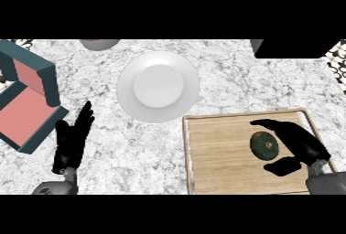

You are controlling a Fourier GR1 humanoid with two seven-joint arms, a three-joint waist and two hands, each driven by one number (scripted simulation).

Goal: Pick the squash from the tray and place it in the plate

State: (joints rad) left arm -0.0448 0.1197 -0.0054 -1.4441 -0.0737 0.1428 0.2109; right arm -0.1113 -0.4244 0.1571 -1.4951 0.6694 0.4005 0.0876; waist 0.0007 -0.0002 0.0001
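Note:
A dark green round squash (pixel 263 145) lies on the wooden tray (pixel 223 155) at the lower right. My right hand (pixel 302 142) is over the tray with its fingers arching above the squash and its thumb below it, open around the squash without closing on it. A white plate (pixel 158 86) rests on the marble counter up and left of the tray. My left hand (pixel 72 138) stays open at the lower left, fingers straight and pointing up, away from both.
A teal box with a pink inside (pixel 27 98) sits at the left edge. A grey bowl (pixel 100 44) shows at the top edge, and a black object (pixel 294 48) at the top right.

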